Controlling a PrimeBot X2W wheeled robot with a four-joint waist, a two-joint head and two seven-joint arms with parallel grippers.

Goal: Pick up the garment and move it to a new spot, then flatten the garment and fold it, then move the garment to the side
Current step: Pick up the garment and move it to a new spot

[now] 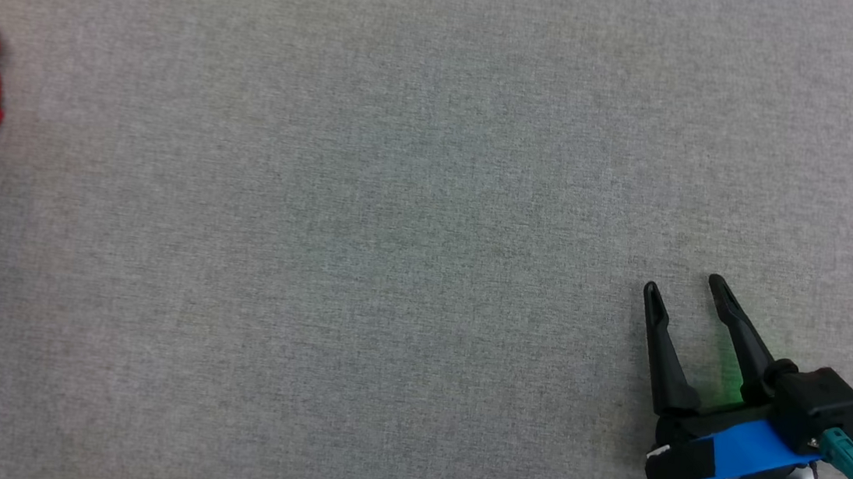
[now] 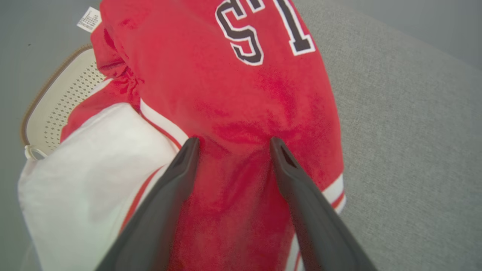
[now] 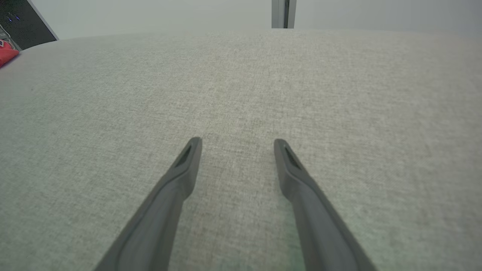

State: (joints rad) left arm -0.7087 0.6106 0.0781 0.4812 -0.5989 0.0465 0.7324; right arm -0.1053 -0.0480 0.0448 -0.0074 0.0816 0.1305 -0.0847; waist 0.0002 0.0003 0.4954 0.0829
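The right end effector, fingers spread apart, hangs over the grey fabric surface toward its near right side. At the surface's left edge, the left end effector points its parted fingers at the red-and-white lettered garment, which drapes partly across a pale perforated basket beyond.

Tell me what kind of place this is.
Probably a laundry-folding test station: a broad table covered in grey woven fabric, a red and white lettered jersey at its edge, and a cream perforated plastic basket beside the jersey.
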